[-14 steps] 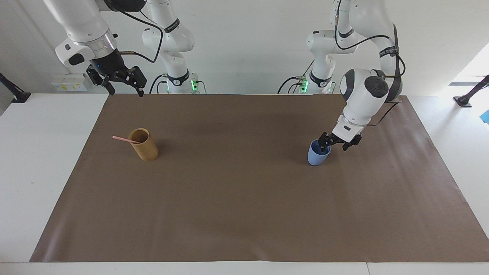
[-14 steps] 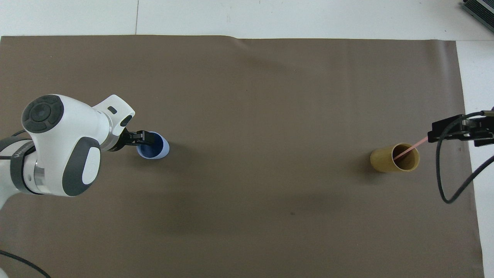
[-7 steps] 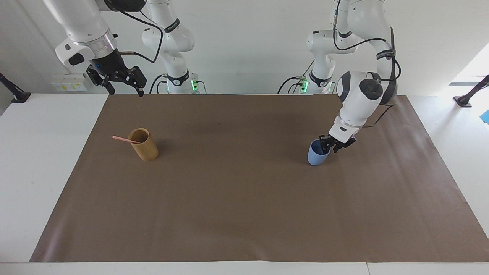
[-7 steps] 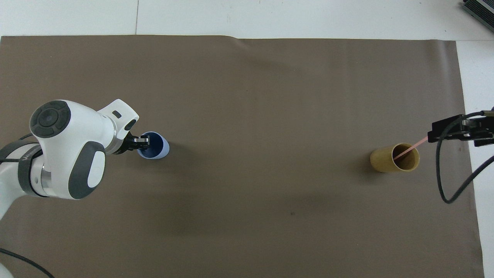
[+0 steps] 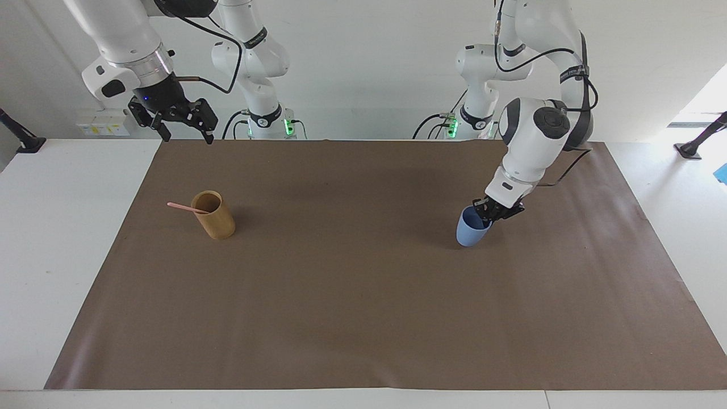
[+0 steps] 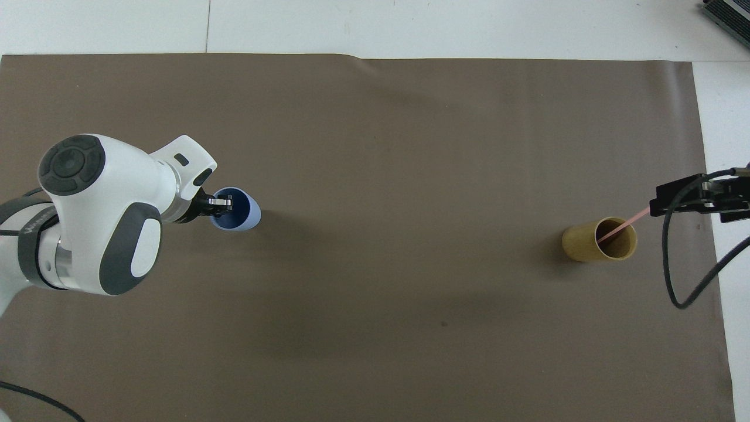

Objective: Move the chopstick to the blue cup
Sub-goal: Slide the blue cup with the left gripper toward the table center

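The left gripper [image 5: 487, 212] is clamped on the rim of the small light-blue cup [image 5: 470, 232]. The thin pale pink chopstick [image 5: 186, 208] leans in the tan cylindrical holder [image 5: 214, 218], well apart from that cup. The right gripper [image 5: 182, 128] hangs open above the brown mat's [image 5: 363, 295] edge.

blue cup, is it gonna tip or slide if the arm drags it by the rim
Probably tips easily: the blue cup narrows toward its base and already looks tilted, with the left gripper shut on its rim. It likely weighs little, being small and empty inside. The matte wall and the brown mat may resist sliding, so lifting seems safer than dragging.
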Motion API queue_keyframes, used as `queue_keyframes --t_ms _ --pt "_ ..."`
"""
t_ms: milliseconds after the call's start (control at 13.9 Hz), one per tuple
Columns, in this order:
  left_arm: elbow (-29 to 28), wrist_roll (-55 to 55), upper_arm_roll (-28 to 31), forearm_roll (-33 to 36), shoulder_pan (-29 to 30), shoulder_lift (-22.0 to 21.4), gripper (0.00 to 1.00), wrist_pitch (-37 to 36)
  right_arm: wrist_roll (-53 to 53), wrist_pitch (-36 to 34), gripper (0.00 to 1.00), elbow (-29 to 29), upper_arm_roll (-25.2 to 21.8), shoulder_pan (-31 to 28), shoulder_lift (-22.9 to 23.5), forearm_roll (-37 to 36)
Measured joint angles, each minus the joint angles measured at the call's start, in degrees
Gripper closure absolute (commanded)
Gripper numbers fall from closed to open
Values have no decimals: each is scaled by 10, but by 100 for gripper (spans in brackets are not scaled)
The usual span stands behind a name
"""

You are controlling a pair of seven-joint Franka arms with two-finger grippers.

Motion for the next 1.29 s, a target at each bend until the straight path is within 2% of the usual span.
queue_keyframes --t_ms 143,359,646,1004,1291 --pt "39 -41 0 0 -38 0 100 -36 0 0 0 0 0 0 0 0" --pt "55 -121 -2 1 -117 7 100 -39 0 0 0 0 0 0 0 0" --pt "89 -184 -2 2 -196 62 100 -28 0 0 0 0 0 0 0 0" --pt "109 -186 2 12 -205 108 100 8 0 0 0 0 0 0 0 0" --pt "124 -186 0 19 -206 127 100 16 -6 11 0 -2 0 -1 0 0"
